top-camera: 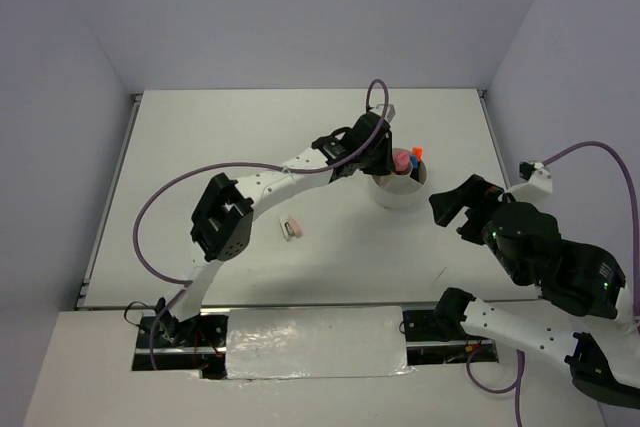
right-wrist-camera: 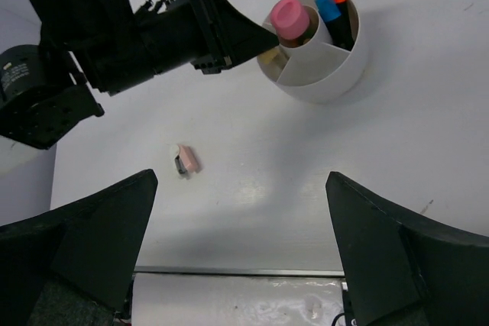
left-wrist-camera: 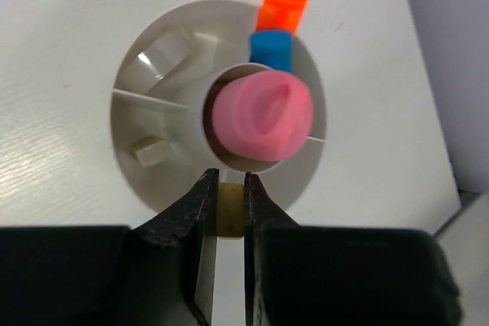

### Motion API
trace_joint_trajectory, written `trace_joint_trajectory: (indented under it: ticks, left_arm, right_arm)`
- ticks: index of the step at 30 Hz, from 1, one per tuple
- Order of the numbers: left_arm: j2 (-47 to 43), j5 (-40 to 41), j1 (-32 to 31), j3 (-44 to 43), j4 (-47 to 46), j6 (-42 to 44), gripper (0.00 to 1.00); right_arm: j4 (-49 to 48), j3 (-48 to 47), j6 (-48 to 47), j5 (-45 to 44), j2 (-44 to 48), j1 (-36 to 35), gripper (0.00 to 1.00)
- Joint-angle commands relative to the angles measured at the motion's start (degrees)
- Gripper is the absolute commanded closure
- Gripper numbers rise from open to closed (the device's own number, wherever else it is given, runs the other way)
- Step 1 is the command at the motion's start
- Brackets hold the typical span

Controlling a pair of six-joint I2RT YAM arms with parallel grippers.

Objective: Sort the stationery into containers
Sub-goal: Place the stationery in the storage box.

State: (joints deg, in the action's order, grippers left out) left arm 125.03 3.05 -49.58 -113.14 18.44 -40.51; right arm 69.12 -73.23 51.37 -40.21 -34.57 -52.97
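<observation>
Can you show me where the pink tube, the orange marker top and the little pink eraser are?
pink tube [left-wrist-camera: 261, 116]: left wrist view, middle of its round top.
orange marker top [left-wrist-camera: 283, 7]: left wrist view, front of the cap.
pink eraser [right-wrist-camera: 188, 161]: right wrist view, its pink side.

White table [top-camera: 300, 147] carrying a tub and an eraser

The table was a plain, matte white rectangle with a thin rail [top-camera: 113, 197] running along its left edge and another along its right. A round white tub [top-camera: 398, 197] stood upright on it, its base flat on the surface. A pink eraser [top-camera: 292, 229] lay flat on the bare top, well apart from the tub, to the tub's left and nearer the arms' side. A small white and dark bit sat against one end of the eraser. Soft glare lay on the surface between eraser and tub, and the right wrist view showed a few faint scuffs on the table near the tub.
</observation>
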Motion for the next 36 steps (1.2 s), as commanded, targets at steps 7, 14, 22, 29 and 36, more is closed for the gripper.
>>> trace_joint_trajectory:
  ticks: [7, 14, 22, 29, 36]
  left_arm:
    - [-1.0, 6.3, 0.5, 1.0, -1.5, 1.7, 0.81]
    - [1.4, 5.2, 0.5, -1.2, -0.8, 1.3, 0.61]
    - [-0.6, 3.5, 1.5, 1.2, -3.8, 2.2, 0.33]
    - [-12.0, 7.1, 4.3, 5.4, 0.6, 0.6, 0.27]
    - [-29.3, 18.6, 16.6, 19.3, 21.2, -4.0, 0.0]
  right_arm:
    - [-0.5, -1.8, -4.2, -3.0, -0.9, 0.2, 0.0]
    - [-3.2, -2.9, -7.6, -3.4, -3.5, 0.2, 0.0]
    - [-6.6, -3.2, -10.4, -3.7, -4.5, 0.2, 0.0]
    - [-18.3, 2.6, -16.2, 3.4, -8.0, 0.2, 0.0]
    - [-36.9, 9.9, -24.1, 21.5, -25.1, 0.4, 0.0]
